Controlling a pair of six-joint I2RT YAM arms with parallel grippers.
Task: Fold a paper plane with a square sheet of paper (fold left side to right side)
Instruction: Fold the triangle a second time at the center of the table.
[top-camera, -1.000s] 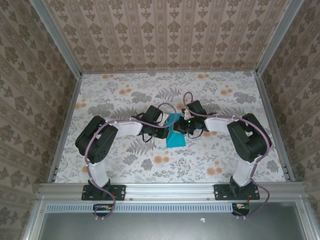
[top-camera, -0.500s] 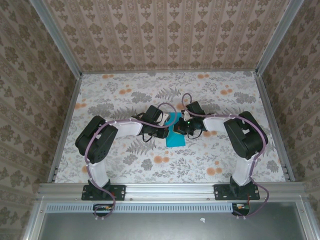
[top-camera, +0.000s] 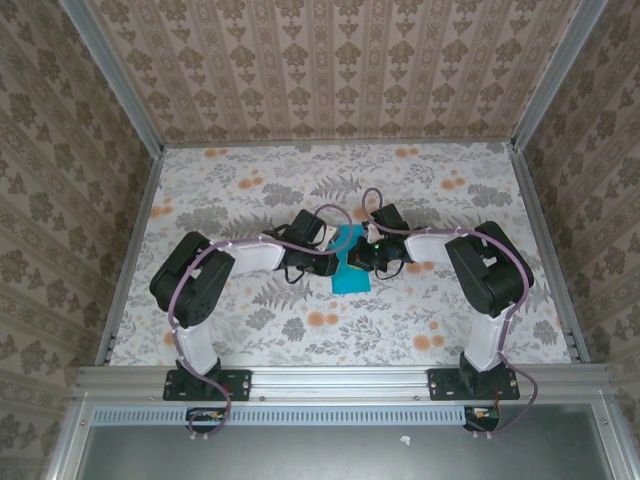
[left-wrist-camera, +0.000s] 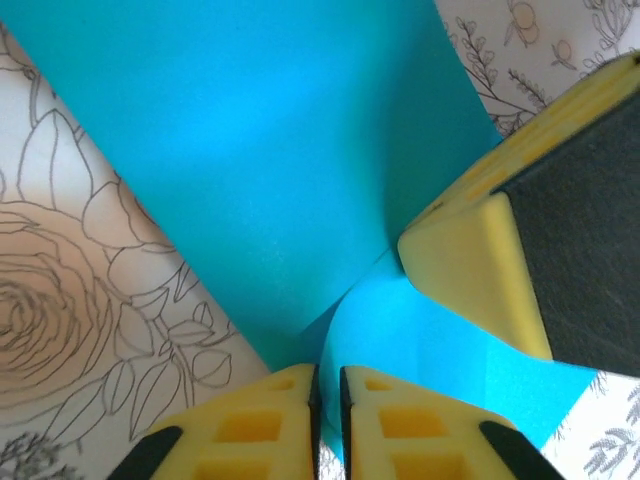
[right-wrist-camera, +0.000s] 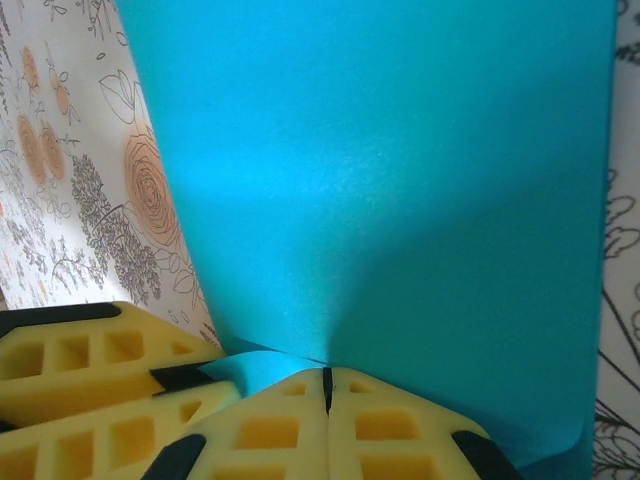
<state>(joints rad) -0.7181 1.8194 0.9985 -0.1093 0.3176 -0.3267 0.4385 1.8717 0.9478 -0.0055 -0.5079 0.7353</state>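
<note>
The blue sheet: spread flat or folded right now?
Partly folded: in the left wrist view the sheet bends up over a lower layer, pinched by the right pincer.

Soft, even light falls from above in the overhead view. The worktop (top-camera: 250, 190) is bright and sharp, with faint, short shadows under the left arm (top-camera: 245, 257) and right arm (top-camera: 440, 245) and no glare. In the left wrist view the sheet of paper (left-wrist-camera: 280, 150) is palest in its lower fold and darker just above it. The left gripper's fingers (left-wrist-camera: 245, 430) are softly out of focus. In the right wrist view a pale sheen crosses the paper's middle, and the right gripper's fingers (right-wrist-camera: 270, 430) are blurred.
</note>
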